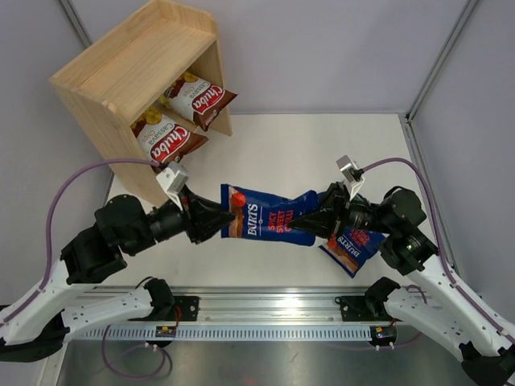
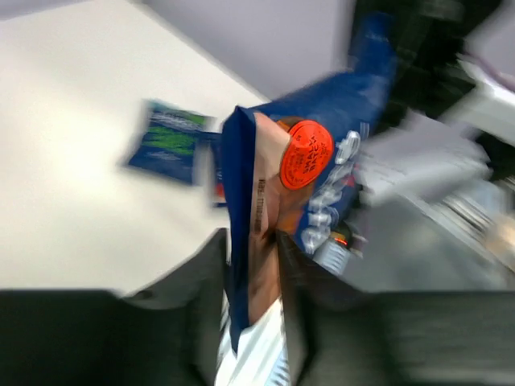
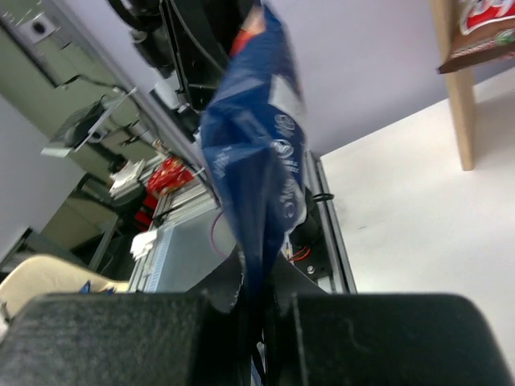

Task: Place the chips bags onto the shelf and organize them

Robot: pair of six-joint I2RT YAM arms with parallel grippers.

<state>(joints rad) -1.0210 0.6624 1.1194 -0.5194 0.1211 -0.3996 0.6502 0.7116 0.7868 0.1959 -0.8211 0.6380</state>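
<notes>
A blue Burts chips bag (image 1: pixel 261 217) hangs level above the table between both grippers. My right gripper (image 1: pixel 299 221) is shut on its right end; in the right wrist view the fingers pinch the bag (image 3: pixel 257 153) tightly. My left gripper (image 1: pixel 228 215) is at the left end, and its fingers stand a little apart around the bag's edge (image 2: pixel 310 161). A second Burts bag (image 1: pixel 352 245) lies under the right arm. A green-label one (image 2: pixel 171 141) lies on the table. Two Chuba bags (image 1: pixel 169 138) (image 1: pixel 199 98) sit inside the wooden shelf (image 1: pixel 129 64).
The shelf stands at the back left, its opening turned toward the table's middle. Grey walls close the back and the right side. A metal rail (image 1: pixel 265 310) with the arm bases runs along the near edge.
</notes>
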